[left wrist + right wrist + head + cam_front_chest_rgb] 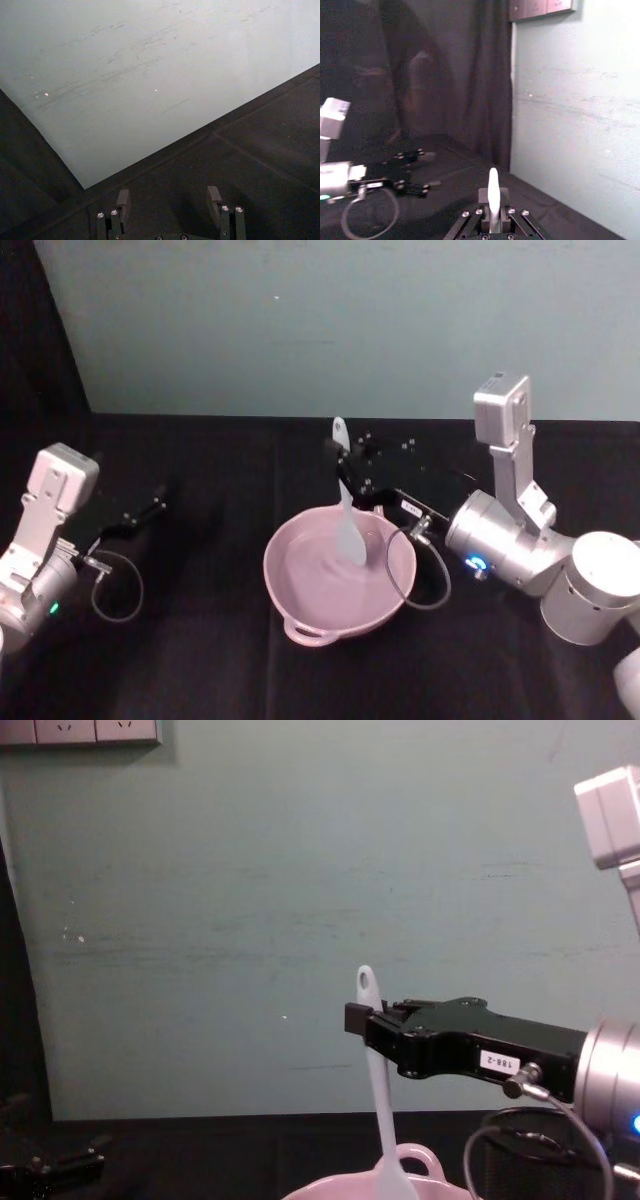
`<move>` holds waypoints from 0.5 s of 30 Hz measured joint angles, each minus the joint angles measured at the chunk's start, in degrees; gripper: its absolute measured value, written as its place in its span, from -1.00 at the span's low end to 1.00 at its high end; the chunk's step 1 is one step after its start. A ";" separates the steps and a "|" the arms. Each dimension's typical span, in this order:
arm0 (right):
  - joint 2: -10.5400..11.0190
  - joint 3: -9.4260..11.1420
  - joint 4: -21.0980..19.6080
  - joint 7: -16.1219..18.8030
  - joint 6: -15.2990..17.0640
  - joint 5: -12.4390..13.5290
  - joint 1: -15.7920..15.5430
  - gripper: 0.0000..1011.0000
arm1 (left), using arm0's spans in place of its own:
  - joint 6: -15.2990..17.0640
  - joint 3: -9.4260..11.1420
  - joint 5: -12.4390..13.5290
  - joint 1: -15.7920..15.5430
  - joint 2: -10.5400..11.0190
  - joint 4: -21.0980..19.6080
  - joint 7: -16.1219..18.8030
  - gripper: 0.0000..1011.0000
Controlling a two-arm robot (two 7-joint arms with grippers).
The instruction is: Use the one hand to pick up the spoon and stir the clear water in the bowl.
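Black table (200, 660), bowl (345, 624) — spoon (380, 1120) upright, clamped in right pincer (362, 1018).

The white label (497, 1061) on the right gripper (358, 1018) reads about "188-2".

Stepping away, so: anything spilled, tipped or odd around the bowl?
Nothing stands out. The bowl sits level, no spill on the black table; the right claw holds the spoon upright, blade in the bowl; left claw parked, open.
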 joint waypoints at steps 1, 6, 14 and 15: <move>0.24 -0.04 -0.34 0.34 0.25 0.33 -0.23 -0.77 | 0.00 0.00 0.00 0.00 0.00 0.00 0.00 0.99; 1.10 -1.12 -1.59 2.75 1.73 2.68 -0.88 -0.77 | 0.00 0.00 0.00 0.00 0.00 0.00 0.00 0.99; 0.35 -3.71 -0.27 4.40 2.20 4.41 0.25 -0.77 | 0.00 0.00 0.00 0.00 0.00 0.00 0.00 0.99; 0.18 -3.92 -0.08 4.42 2.07 4.46 0.43 -0.77 | 0.00 0.00 0.00 0.00 0.00 0.00 0.00 0.99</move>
